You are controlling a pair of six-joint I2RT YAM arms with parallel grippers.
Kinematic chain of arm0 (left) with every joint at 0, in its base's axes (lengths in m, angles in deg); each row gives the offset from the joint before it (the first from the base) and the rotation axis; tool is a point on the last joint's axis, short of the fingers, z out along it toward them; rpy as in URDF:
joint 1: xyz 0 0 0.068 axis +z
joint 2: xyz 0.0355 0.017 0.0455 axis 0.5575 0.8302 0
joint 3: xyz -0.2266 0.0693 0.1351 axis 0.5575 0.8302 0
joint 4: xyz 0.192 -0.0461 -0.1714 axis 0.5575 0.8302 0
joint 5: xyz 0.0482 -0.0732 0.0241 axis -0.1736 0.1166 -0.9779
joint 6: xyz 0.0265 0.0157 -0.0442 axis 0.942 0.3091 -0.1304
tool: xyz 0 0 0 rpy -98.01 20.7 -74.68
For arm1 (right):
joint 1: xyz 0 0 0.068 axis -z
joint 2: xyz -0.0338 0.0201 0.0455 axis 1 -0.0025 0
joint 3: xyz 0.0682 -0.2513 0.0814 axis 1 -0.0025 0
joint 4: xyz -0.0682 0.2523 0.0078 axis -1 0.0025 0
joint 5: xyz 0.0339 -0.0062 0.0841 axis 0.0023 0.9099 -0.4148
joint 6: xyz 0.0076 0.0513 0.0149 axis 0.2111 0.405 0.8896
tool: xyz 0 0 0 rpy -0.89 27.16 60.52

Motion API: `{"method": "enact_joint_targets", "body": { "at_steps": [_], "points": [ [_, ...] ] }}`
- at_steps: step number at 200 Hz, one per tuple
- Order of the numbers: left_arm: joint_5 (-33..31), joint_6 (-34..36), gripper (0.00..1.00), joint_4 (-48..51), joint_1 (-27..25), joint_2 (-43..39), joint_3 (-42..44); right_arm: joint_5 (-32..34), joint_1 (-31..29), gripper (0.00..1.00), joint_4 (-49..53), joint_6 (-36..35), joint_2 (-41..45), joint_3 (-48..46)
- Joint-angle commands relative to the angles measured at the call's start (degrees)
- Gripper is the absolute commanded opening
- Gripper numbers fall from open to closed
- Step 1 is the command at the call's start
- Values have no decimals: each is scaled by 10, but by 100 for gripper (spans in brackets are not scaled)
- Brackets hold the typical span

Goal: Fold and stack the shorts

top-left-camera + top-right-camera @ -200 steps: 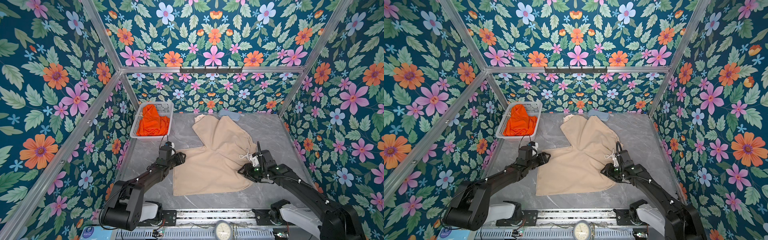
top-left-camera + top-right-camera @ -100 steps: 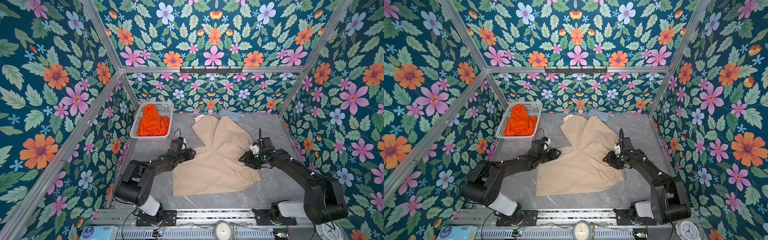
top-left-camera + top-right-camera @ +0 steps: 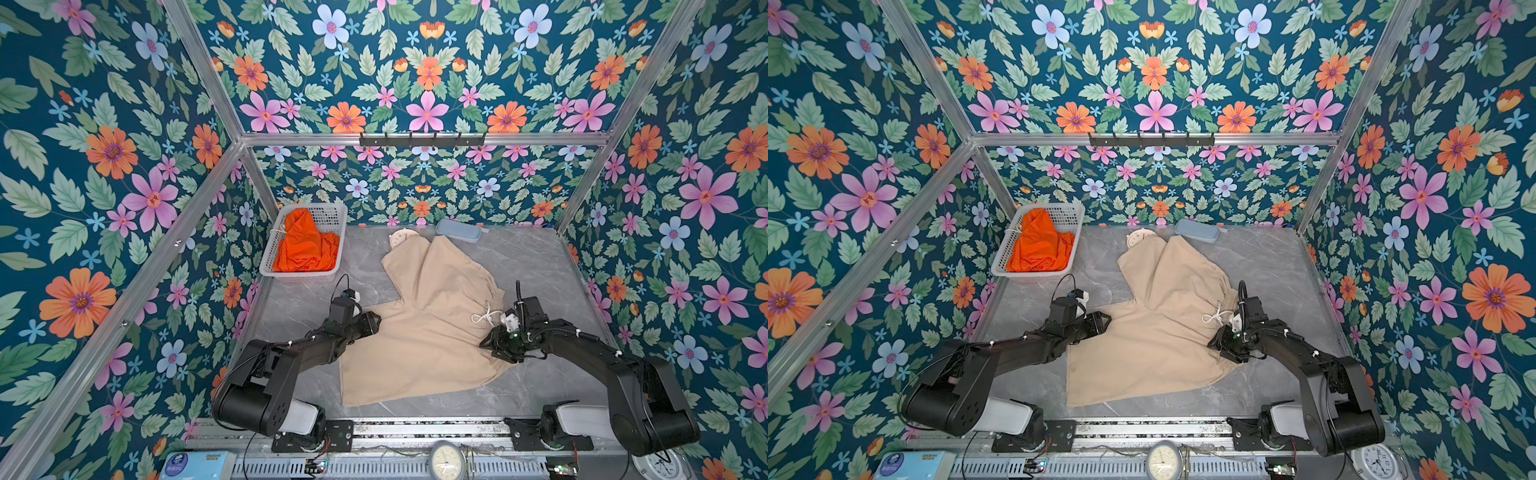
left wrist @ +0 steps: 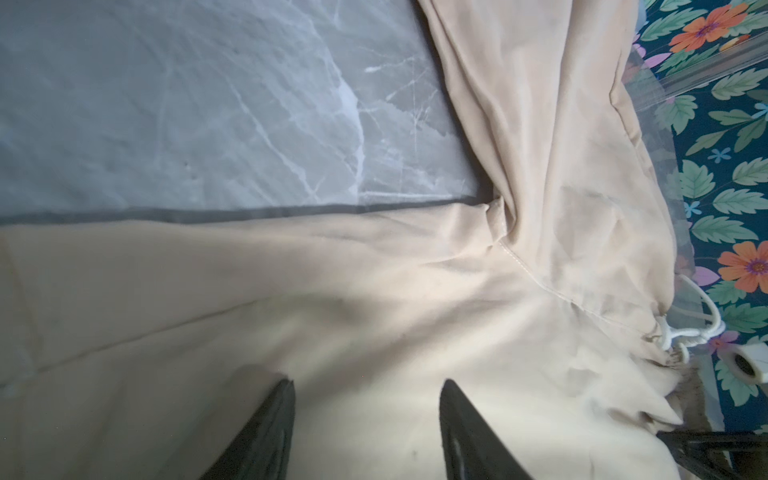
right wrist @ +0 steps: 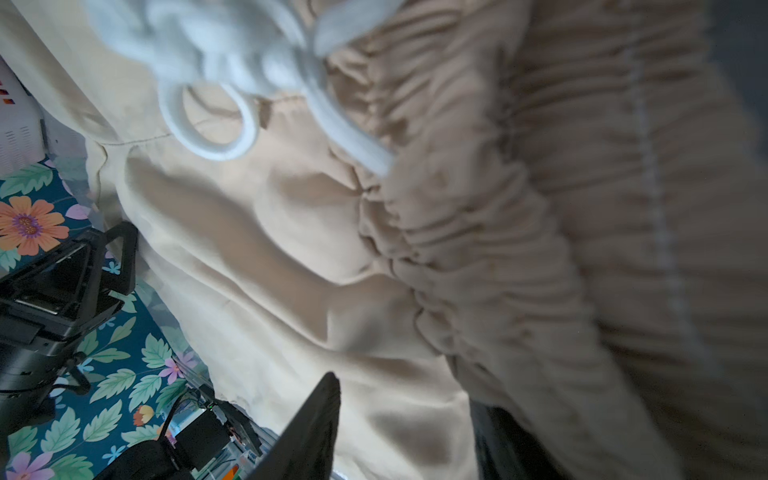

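Beige shorts [image 3: 424, 324]: spread flat on the grey table [image 3: 540, 266], about centre. The 2 legs fan out in a V, one twd the back wall, one twd the front rail.
Waistband [image 3: 496, 291]: gathered, on the right side of the shorts, runs roughly back-to-front.
Drawstring [image 3: 484, 316]: white, knotted, lies on the cloth just inside the waistband, right beside the R gripper.
Orange shorts [image 3: 305, 245]: crumpled in the white basket [image 3: 332, 212] at the back-left corner, well apart from both arms.
L gripper [image 3: 374, 322]: low at the left edge of the beige shorts, by the crotch, over the near leg. Wrist view: fingers [image 4: 282, 419] clearly apart w/ a fair gap. Flat cloth shows betw them, nothing pinched.
R gripper [image 3: 488, 343]: at the waistband, on the near side of the drawstring. Wrist view: jaws apart, one finger [image 5: 316, 419] in plain sight, the other mostly covered by waistband gathers. Cloth sits betw them, can't tell if it's gripped.
Back edge: small clock [image 3: 399, 237] partly under the far leg's hem. Blue case [image 3: 457, 230] near it, agst the back wall.
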Motion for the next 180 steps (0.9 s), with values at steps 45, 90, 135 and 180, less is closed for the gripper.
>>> {"method": "enact_joint_targets", "body": {
  "at_steps": [45,90,135,180],
  "points": [
    [20,40,61,103,1,32,-184,50,11,54,81,-39,26,164],
    [64,58,57,104,1,197,-373,31,13,52,50,-71,-154,329],
    [93,57,56,91,0,346,-525,30,15,51,29,-66,-298,416],
    [89,39,55,82,-1,460,-613,17,26,50,-4,-58,-374,440]
  ]
}}
